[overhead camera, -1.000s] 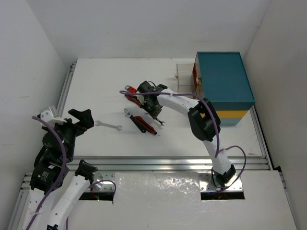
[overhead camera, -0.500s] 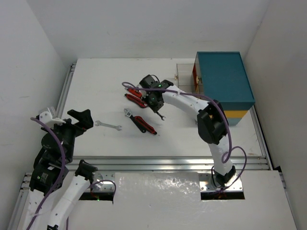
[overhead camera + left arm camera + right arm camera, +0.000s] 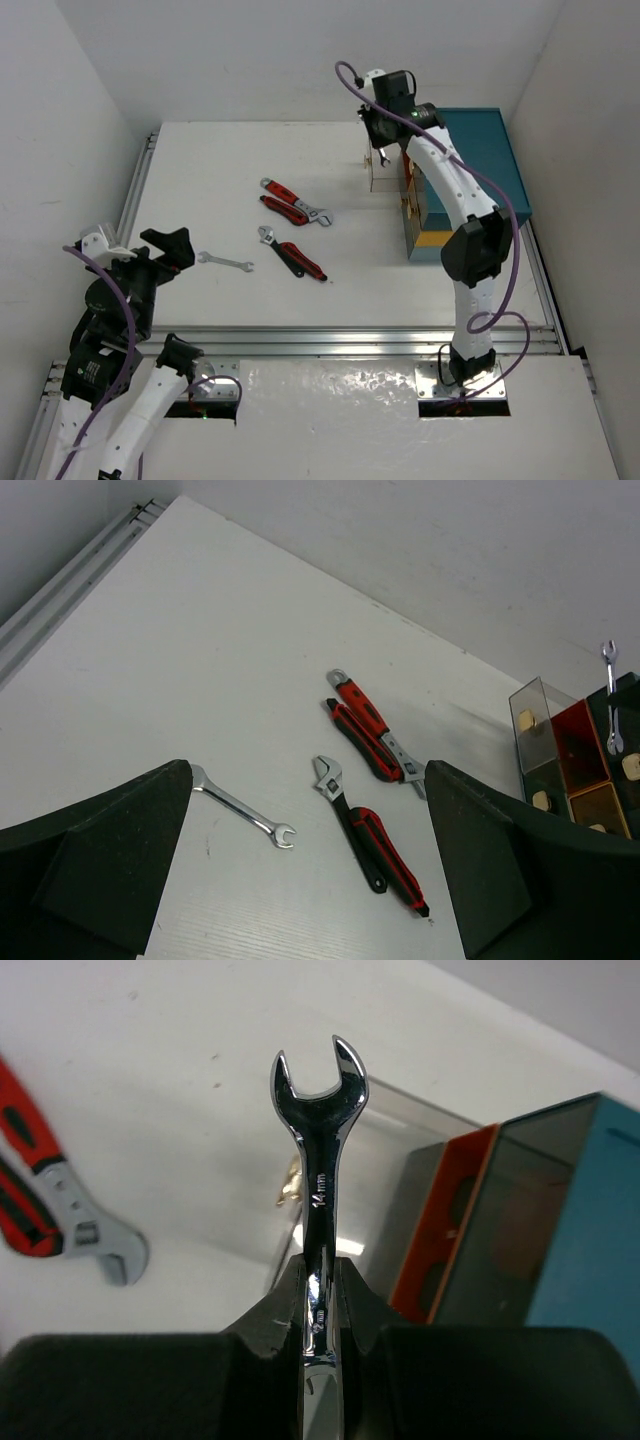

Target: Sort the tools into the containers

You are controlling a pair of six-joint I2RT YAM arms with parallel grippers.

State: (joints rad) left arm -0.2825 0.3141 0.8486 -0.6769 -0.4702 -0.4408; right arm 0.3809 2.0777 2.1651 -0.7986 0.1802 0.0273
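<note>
One teal drawer box (image 3: 478, 160) at the table's (image 3: 200, 170) far right, one clear drawer pulled out in front. Two adjustable wrenches (image 3: 293, 203) and one silver spanner (image 3: 225, 262) lying mid-table, apart from both arms. Right gripper (image 3: 320, 1285) clamped on a second spanner (image 3: 318, 1150), upright above the open drawer; left gripper (image 3: 300, 860) wide apart, holding nothing.

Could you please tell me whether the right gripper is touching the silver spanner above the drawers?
Touching. The right wrist view shows the silver spanner pinched between the fingers of the right gripper, its open end sticking out over the clear drawer.
</note>
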